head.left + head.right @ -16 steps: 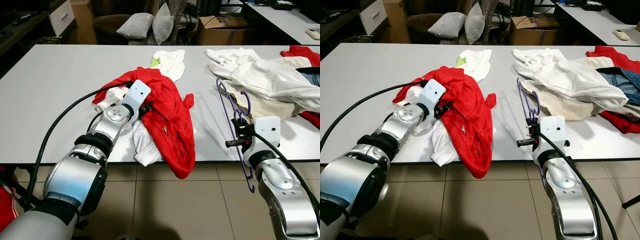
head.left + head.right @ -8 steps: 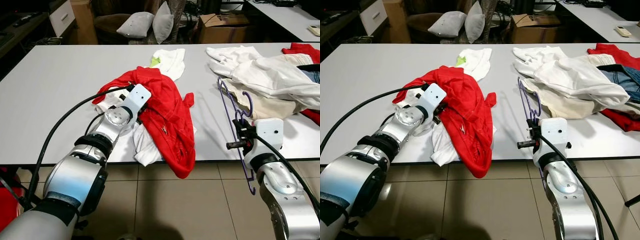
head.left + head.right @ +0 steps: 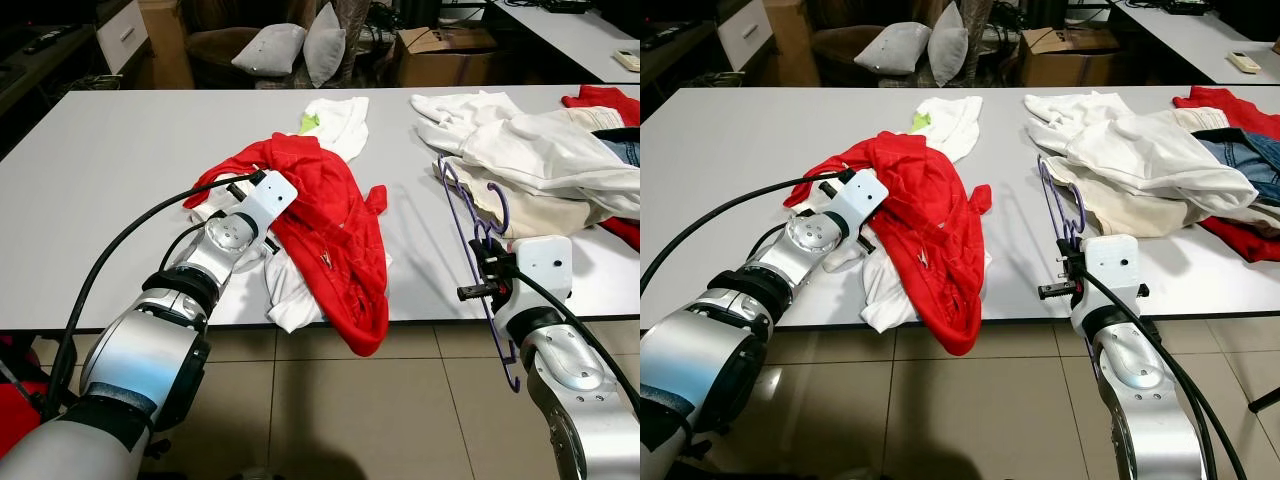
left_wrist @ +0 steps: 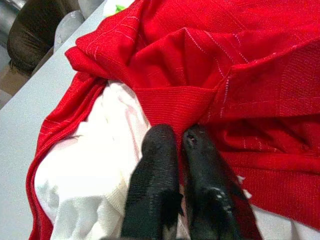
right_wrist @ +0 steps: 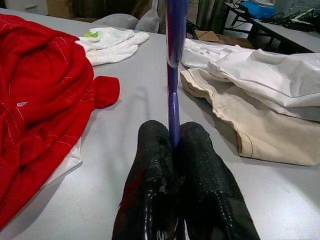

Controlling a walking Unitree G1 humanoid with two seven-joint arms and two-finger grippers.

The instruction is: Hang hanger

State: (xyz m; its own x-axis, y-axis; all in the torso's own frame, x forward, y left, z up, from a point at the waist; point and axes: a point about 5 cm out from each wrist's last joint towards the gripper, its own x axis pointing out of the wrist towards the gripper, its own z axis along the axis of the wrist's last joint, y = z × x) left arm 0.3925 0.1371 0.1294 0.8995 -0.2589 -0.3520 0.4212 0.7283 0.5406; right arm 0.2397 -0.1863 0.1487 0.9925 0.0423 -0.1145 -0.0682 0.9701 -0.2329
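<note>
At the near edge of the tabletop (image 3: 120, 150), the right gripper (image 3: 487, 288) has its fingers closed tight on the purple hanger (image 3: 470, 215), which stands edgewise with its lower end past the edge. A bit farther in, the left gripper (image 4: 175, 142) pinches a fold of the red shirt (image 3: 335, 215), close to its neck opening I think. To do this step well, the left should lift the collar open while the right guides one hanger arm inside slowly. Toward the far right corner lie white clothes (image 3: 520, 150).
</note>
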